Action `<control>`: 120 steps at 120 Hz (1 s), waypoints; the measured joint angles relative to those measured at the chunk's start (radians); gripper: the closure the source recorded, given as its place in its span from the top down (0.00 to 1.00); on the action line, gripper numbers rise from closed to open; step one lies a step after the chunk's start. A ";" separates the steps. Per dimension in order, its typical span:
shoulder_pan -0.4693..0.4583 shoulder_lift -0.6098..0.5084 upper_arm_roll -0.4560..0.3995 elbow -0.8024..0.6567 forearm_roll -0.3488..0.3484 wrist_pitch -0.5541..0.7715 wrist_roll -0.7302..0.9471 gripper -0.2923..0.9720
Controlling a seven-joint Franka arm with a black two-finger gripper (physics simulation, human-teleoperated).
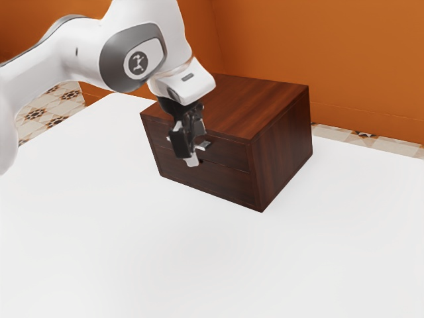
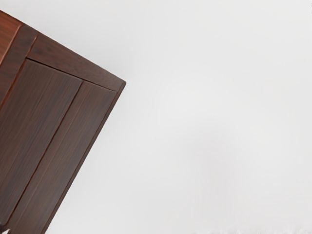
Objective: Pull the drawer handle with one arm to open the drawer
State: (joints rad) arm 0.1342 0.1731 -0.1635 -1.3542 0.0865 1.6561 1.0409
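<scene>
I have the black two-finger tool [image 1: 192, 149] hanging off the white arm [image 1: 79, 53] against the front of the dark brown wooden drawer box [image 1: 258, 112]. The box stands on the white surface [image 1: 132, 252], a little toward 12 o'clock from its middle in the exterior view. The front faces about 8 o'clock, and the small silver handle [image 1: 205, 144] of the upper drawer [image 1: 228, 152] sits right at the tool, on its 3 o'clock side. I cannot tell from here whether the tool is wide, narrow or already clamped on the handle. The upper drawer front looks flush with the one below it, so I judge the drawer not yet opened. The wrist view takes in the panelled wood front [image 2: 44, 146] and bare surface [image 2: 219, 122] beyond its corner.

The main risk, I think, is starting the pull without a seated grip, in which case the tool would slip off the small handle. A pull angled away from the 8 o'clock line could bind the drawer. Since nothing visible anchors the box, it might also slide across the surface instead of the drawer opening.
</scene>
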 joint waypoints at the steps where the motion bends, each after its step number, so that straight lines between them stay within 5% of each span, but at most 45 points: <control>1: 0.000 -0.001 0.000 -0.001 0.000 0.002 0.008 0.77; 55: 0.014 -0.029 0.030 -0.014 -0.089 0.037 0.362 0.77; 120: 0.011 -0.120 0.119 -0.236 -0.079 0.220 0.563 0.77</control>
State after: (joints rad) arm 0.1450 0.0527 -0.0448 -1.5898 0.0073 1.8764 1.6042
